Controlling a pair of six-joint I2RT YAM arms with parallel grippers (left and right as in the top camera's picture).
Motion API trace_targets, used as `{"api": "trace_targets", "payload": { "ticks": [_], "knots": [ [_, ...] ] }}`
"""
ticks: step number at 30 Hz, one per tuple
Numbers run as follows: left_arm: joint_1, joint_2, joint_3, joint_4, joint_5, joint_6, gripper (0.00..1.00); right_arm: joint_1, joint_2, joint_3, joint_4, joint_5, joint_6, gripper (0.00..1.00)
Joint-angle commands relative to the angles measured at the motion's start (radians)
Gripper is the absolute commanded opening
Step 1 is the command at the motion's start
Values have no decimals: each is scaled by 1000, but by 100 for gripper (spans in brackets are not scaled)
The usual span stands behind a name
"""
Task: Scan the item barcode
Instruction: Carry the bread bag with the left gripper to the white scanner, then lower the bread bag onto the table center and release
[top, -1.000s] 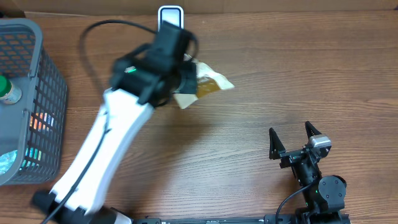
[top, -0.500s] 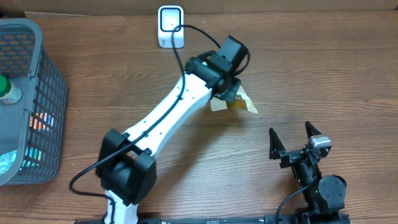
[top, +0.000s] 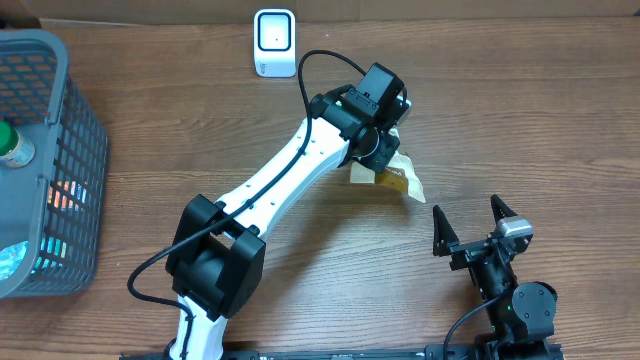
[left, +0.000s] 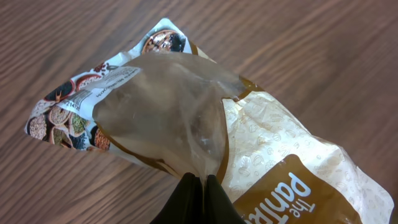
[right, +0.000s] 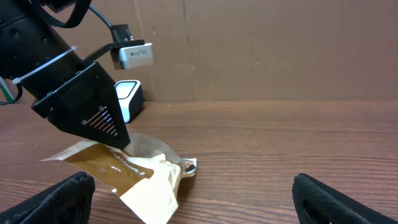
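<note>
The item is a tan and brown snack bag (top: 401, 182) with a clear window and a printed label end (left: 68, 115). My left gripper (left: 200, 180) is shut on the bag's clear film; in the overhead view it (top: 383, 158) reaches right of centre, the bag hanging below it, low at the tabletop. No barcode shows clearly. The white scanner (top: 274, 42) stands at the back edge, well left of the bag. My right gripper (top: 476, 224) is open and empty, close to the bag's right; its view shows the bag (right: 140, 180) just ahead.
A grey mesh basket (top: 60, 150) holding other products sits at the far left. A cardboard wall (right: 280, 50) closes off the back of the table. The scanner (right: 129, 99) shows behind the left arm in the right wrist view.
My left arm has swung the bag from in front of the scanner to the right and nearer, down toward the table beside the right gripper. The right arm has not moved.
</note>
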Motion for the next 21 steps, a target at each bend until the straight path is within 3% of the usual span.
{"api": "trace_targets", "payload": {
  "ticks": [1, 4, 5, 8, 10, 16, 21],
  "knots": [
    [-7, 3, 10, -2, 82, 56, 4, -1, -11, -10, 4, -3, -4, 100],
    [-9, 3, 10, -7, 101, 42, 5, -1, -11, -10, 4, -3, -4, 100],
    [-10, 3, 10, -8, 102, 32, 11, -1, -11, -10, 4, -3, -4, 100],
    [-10, 3, 10, -11, 110, -3, 47, -1, -11, -10, 4, -3, -4, 100],
    [-9, 3, 10, -10, 109, -27, 61, -1, -11, -10, 4, -3, -4, 100],
    [2, 2, 44, -37, 37, -141, 66, -1, -11, -10, 4, -3, -4, 100],
    [36, 2, 188, -183, -46, -184, 66, -1, -11, -10, 4, -3, -4, 100]
  ]
}}
